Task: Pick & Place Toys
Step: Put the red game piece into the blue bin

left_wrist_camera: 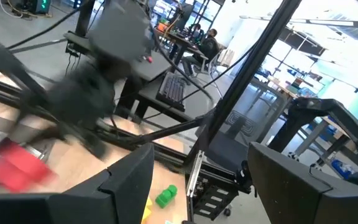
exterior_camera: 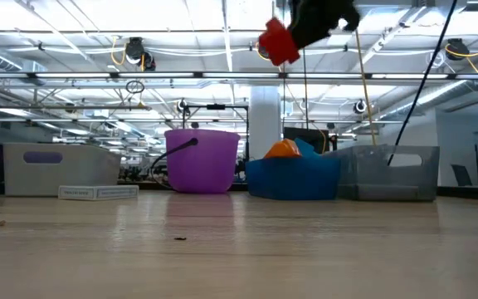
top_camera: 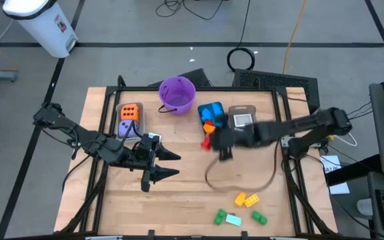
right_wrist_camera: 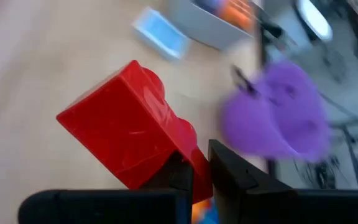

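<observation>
Red brick (right_wrist_camera: 129,140); purple bucket (top_camera: 177,94); blue bin (exterior_camera: 293,178); orange dotted die (top_camera: 130,111); yellow (top_camera: 246,199), green bricks (top_camera: 259,218); tan wood worktop (top_camera: 185,193).

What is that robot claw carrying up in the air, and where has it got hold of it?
The right claw holds a red brick, pinched at one end so most of it sticks out. The left claw holds nothing.

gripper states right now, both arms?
Left gripper: open, holding nothing, over the table's left-centre.
Right gripper: shut on the red brick, raised off the table.
</observation>
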Available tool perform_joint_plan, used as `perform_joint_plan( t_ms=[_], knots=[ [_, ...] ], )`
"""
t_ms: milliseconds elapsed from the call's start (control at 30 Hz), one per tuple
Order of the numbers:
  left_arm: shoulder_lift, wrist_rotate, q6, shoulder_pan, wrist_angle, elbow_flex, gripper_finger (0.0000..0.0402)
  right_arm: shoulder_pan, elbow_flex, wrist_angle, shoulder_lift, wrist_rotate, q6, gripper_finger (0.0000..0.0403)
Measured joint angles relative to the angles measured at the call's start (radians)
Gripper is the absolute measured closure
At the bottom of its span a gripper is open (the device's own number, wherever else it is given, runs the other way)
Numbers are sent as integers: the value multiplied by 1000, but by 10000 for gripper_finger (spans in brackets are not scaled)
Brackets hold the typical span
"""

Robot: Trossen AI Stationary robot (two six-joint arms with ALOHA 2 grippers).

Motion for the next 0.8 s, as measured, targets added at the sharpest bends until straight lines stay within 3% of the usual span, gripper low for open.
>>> perform_joint_plan(
  t_ms=[167, 367, 567, 800],
  knots=[
    [0, 0, 0, 0, 0, 0, 135, -202, 0, -3, -24, -9, -39, 379],
    [0, 0, -1, 0, 0, 0, 135, -377, -1, 9, 23, -186, -50, 374],
    [0, 0, -3, 0, 6, 0, 135, -441, -1, 24, 110, -294, -58, 376],
    [0, -1, -3, 1, 6, 0, 135, -442, 0, 27, 198, -299, -57, 372]
  ],
)
